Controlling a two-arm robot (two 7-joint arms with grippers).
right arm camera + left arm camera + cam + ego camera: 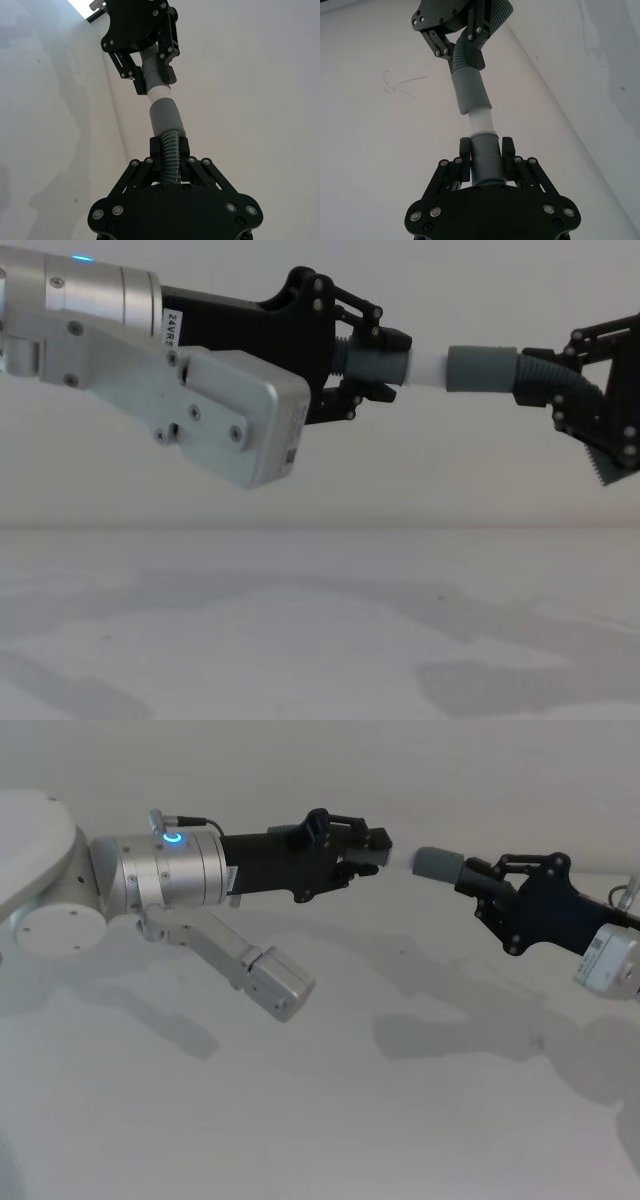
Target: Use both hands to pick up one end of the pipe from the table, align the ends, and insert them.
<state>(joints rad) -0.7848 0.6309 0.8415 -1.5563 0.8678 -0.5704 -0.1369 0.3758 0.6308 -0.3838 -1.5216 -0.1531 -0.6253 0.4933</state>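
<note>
Both pieces up mid-frame: left gripper [385, 365] clamps the white-tipped piece [375, 362], right gripper [560, 390] the collar piece [482, 368], tip entering collar; I reckon insertion underway, next a straight push.

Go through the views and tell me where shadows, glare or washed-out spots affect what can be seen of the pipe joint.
Head view: the white tip blends into the bright table; soft arm shadows lie below. Chest view: the tip between left gripper and grey collar shows plainly. Left wrist view: even light, tip distinct. Right wrist view: a blown-out bright patch in one corner.
</note>
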